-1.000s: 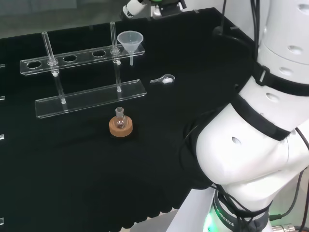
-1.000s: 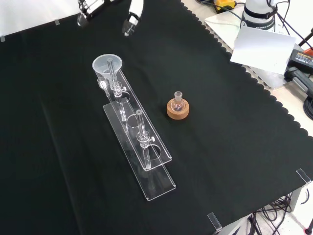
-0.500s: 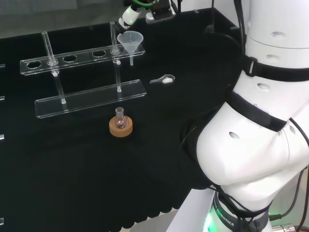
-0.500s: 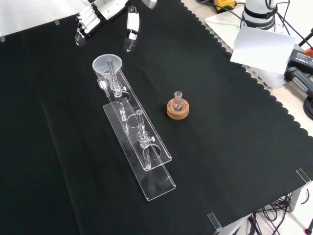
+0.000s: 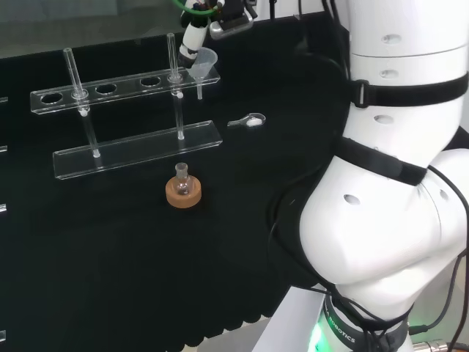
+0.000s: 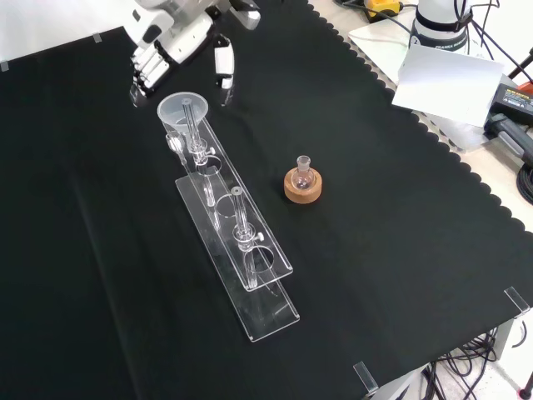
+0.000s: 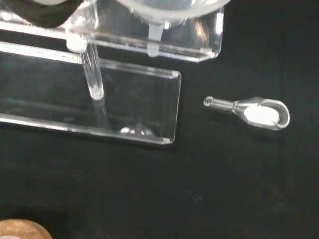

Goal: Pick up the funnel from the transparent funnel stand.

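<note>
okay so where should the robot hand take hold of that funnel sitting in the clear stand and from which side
Probably the funnel's wide cone, just under its rim, reached from above at the stand's open end. It sits upright with its stem down through the end hole, so only the cone is free, and a post stands beside it. The robot hand hovers there, fingers relaxed.

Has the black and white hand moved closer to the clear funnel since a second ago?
Yes. In the front view the black and white hand came down toward the clear funnel, which sits unmoved in the transparent stand.

Clear funnel stand (image 7: 124, 107) on black cloth (image 7: 239, 189), funnel (image 7: 164, 12) sitting in it, small clear spoon (image 7: 251, 110) with white powder nearby
</note>
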